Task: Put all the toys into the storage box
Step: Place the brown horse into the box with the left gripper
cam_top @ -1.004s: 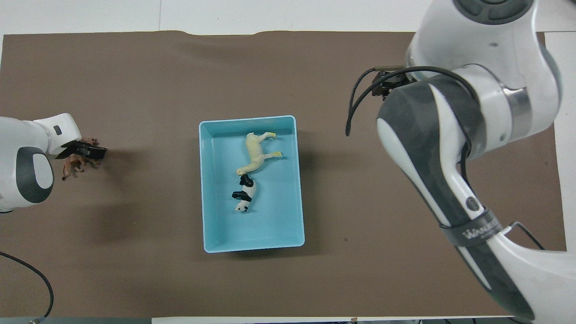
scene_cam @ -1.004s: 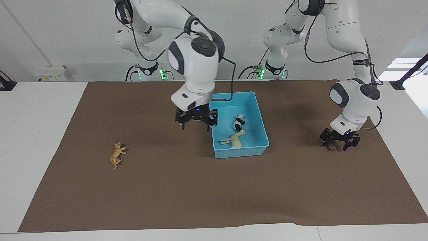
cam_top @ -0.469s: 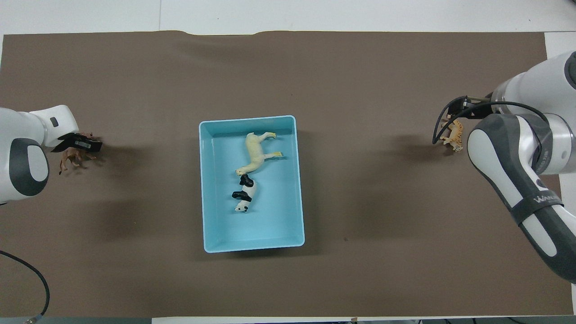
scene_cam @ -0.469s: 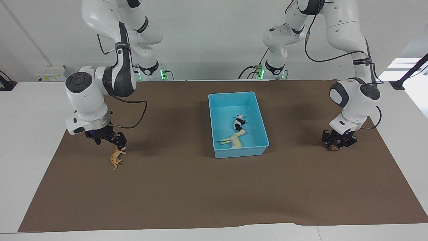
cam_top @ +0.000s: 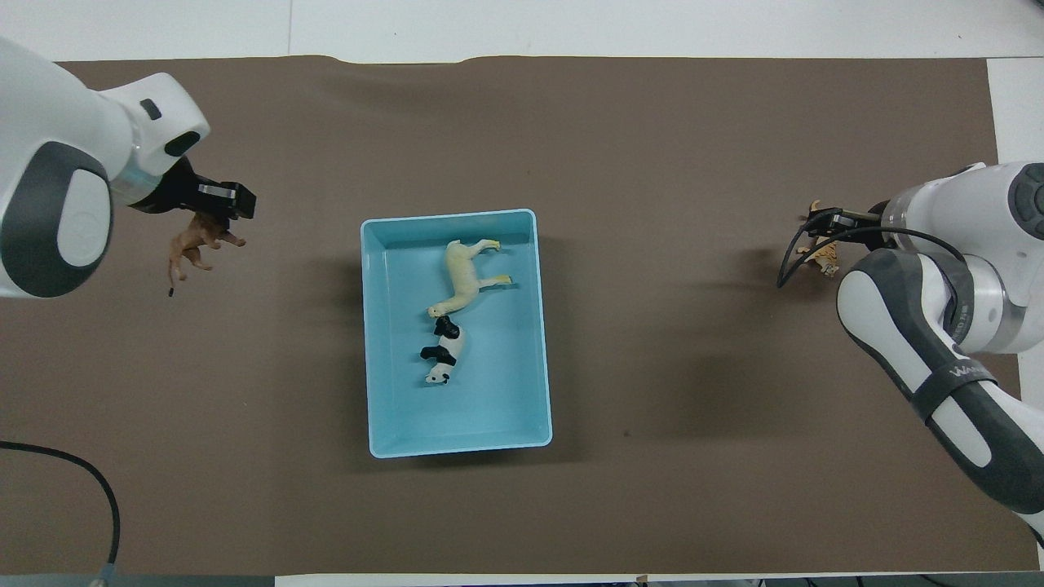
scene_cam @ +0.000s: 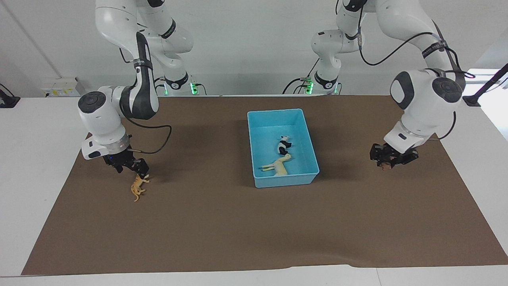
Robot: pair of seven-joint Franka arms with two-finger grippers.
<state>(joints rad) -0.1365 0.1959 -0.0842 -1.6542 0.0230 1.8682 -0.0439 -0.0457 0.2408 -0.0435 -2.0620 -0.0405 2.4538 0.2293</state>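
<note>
**Inspector:** Report the grippers first.

**Assistant:** The left gripper [scene_cam: 389, 160] is closed on the small brown plastic lion figurine [cam_top: 192, 247]. It holds the figurine clear of the flat brown cloth mat [scene_cam: 222, 226], over the left arm's end of the table, legs dangling loose. The right gripper [scene_cam: 134, 167] is low over the right arm's end, just above the orange striped plastic tiger [scene_cam: 137, 186]. It does not yet have hold of the tiger.

**Inspector:** The decisive relation?

**Assistant:** The light blue, low-walled rectangular plastic storage box [scene_cam: 285, 181] sits mid-table, sideways from the held figurine, toward the right arm's end. Its long axis runs from near the robots to far from them. In my judgement the left arm needs a plain sideways carry over the long wall, then a release. The left arm is clearly the nearer one for this toy.

**Inspector:** Contents, near to far?

**Assistant:** The glossy black-and-white plastic panda [scene_cam: 283, 145] lies on its side, nearer the robots. The cream-white plastic horse [scene_cam: 278, 165] lies farther, just beside the panda, legs pointing toward the right arm's end. There is bare floor in the part nearest the robots.

**Inspector:** And the tiger?

**Assistant:** It lies flat on the mat, about level with the box's farthest wall. Its body runs roughly near to far, and the gripper is at its nearer end. It is thin and hard, so a shallow pinch could slip.
</note>
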